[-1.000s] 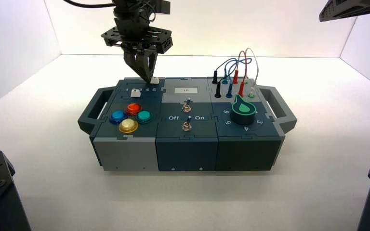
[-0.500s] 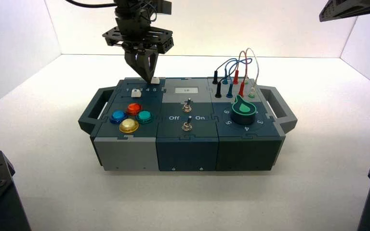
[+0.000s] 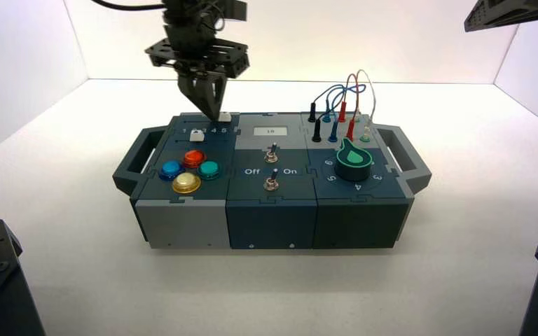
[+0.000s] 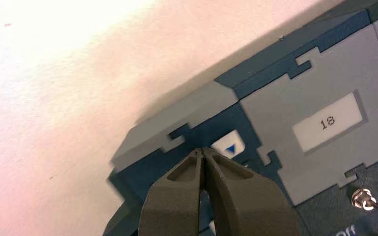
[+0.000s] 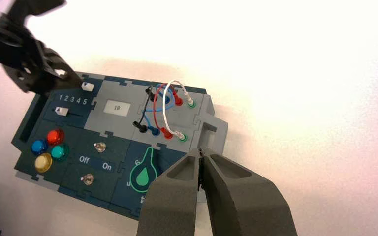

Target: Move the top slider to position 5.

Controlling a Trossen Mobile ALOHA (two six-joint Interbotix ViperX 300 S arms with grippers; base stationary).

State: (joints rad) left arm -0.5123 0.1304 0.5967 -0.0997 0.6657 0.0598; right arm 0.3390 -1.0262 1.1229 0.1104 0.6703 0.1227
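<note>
The top slider, a small white knob with a blue triangle, sits at the box's back left. In the right wrist view it stands in line with position 5, the last digit of the printed row. My left gripper is shut on nothing, with its tips just beside the knob on the side of the lower digits. My right gripper is shut and empty, hovering high off the box's right end.
A second white slider knob lies below the digit row. In front of it are the coloured push buttons. A display reading 18, two toggle switches, a green knob and plugged wires fill the rest of the box.
My left gripper has edged slightly to the left, away from the top slider knob. The knob and the right arm have not moved.
</note>
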